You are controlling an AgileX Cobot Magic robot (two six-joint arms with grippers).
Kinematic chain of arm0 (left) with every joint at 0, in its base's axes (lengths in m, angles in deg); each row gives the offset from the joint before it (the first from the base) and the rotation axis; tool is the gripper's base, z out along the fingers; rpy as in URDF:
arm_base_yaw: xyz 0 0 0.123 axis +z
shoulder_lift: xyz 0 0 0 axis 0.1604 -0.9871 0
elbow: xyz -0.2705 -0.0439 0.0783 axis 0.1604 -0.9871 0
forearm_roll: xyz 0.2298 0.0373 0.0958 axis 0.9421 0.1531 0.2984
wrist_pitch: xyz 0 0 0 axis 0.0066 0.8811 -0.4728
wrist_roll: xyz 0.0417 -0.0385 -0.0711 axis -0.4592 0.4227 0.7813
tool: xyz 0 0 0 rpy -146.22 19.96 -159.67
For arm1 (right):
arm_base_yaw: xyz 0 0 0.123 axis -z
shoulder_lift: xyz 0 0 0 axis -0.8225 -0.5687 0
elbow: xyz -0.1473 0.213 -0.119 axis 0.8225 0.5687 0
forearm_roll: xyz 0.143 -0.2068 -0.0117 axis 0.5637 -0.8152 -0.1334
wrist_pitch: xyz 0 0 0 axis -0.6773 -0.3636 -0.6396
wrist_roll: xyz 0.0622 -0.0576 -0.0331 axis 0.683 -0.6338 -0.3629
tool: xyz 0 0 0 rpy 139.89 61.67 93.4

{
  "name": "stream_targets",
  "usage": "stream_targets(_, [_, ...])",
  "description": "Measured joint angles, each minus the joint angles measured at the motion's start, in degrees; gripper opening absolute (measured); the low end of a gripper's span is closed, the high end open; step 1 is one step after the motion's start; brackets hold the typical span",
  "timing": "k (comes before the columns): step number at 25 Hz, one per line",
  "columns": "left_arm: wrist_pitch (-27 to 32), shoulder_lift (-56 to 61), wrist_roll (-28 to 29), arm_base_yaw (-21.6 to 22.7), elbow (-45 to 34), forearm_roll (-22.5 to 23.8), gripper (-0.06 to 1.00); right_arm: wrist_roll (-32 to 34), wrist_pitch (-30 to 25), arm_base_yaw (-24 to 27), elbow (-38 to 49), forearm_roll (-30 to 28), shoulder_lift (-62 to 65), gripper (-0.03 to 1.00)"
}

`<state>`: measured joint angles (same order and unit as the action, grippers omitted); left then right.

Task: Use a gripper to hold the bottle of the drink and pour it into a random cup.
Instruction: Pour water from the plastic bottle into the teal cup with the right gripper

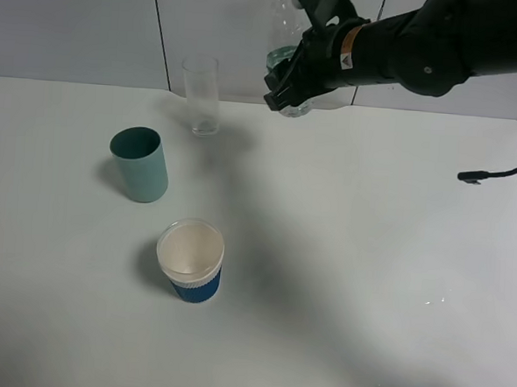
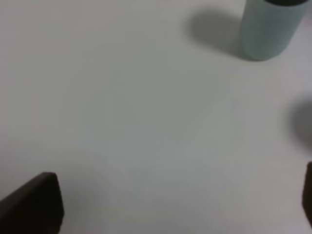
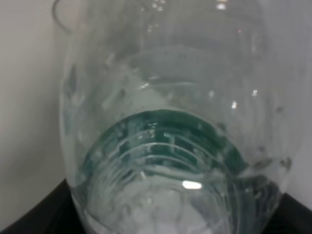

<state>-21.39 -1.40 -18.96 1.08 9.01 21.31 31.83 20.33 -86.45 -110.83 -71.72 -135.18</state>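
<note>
**Right gripper [image 1: 281, 88] clamped around bottle [image 1: 285, 24] beside clear glass [image 1: 200, 95]**

A plain white table [image 1: 343, 251] is seen, matt and bare apart from soft shadows. Behind it a pale wall [image 1: 76, 24] is divided into panels by thin dark seams.

One bottle is counted. It is gripped by the right gripper at the end of a thick black arm [image 1: 443, 51], just right of the clear glass and higher in the high view, at the table's far edge. Through the right wrist view its clear body, a green band and the liquid inside can be made out. Its base is clear of the table.

Three cups are counted. The clear glass stands upright near the far edge. A teal cup [image 1: 140, 164] is placed in front of the clear glass and a little to its left. A white cup [image 1: 190, 261] with a blue base is set well in front of the clear glass, nearest the camera. All three are apart from one another.

One black cable [image 1: 497, 175] lies far to the right of the clear glass.

Two grippers are counted. The left gripper [image 2: 170, 204] is shown only in its own wrist view, with its dark fingers [image 2: 34, 204] spread wide and nothing between them, above bare table near the teal cup.
</note>
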Motion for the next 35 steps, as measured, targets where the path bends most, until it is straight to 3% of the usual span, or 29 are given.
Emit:
stream_targets(6, [0.0,0.0,0.0,0.0,0.0,0.0,0.99,0.5,-3.7,-3.4,-4.7,-2.2,-4.7,0.58])
stream_targets(14, [0.0,0.0,0.0,0.0,0.0,0.0,0.99,5.4,-9.5,-7.0,-13.1,-8.8,-10.2,0.58])
stream_targets(19, [0.0,0.0,0.0,0.0,0.0,0.0,0.99,9.1,-10.2,-8.8,-17.4,-13.2,-12.9,0.58])
stream_targets(35, [0.0,0.0,0.0,0.0,0.0,0.0,0.99,18.5,-14.4,-12.2,-20.4,-29.6,-16.3,0.58])
